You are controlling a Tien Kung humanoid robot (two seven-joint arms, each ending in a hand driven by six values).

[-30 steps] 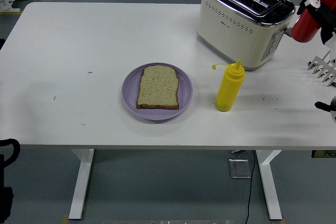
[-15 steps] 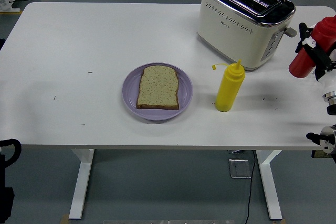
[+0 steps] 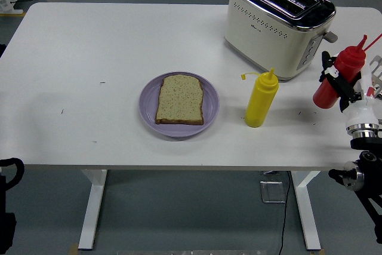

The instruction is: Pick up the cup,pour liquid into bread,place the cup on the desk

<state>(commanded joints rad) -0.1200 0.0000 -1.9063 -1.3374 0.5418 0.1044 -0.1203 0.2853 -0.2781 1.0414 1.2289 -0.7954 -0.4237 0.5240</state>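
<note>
A red squeeze bottle [image 3: 347, 61] is tilted at the table's right edge, nozzle pointing up and to the right. My right hand [image 3: 335, 82] is shut on it, black fingers wrapped round its middle. I cannot tell whether its base touches the table. A slice of brown bread [image 3: 179, 99] lies flat on a purple plate [image 3: 210, 113] in the middle of the table, well left of the hand. Only a black part of my left arm [image 3: 8, 168] shows at the lower left edge, below the table top.
A yellow squeeze bottle [image 3: 261, 98] stands upright between the plate and my right hand. A cream and chrome toaster [image 3: 277, 23] sits at the back right, just behind the red bottle. The white table [image 3: 89, 52] ends close to my right wrist.
My right hand has carried the red bottle down and to the left, from beside the toaster at the right edge to a lower spot nearer the table's front.
</note>
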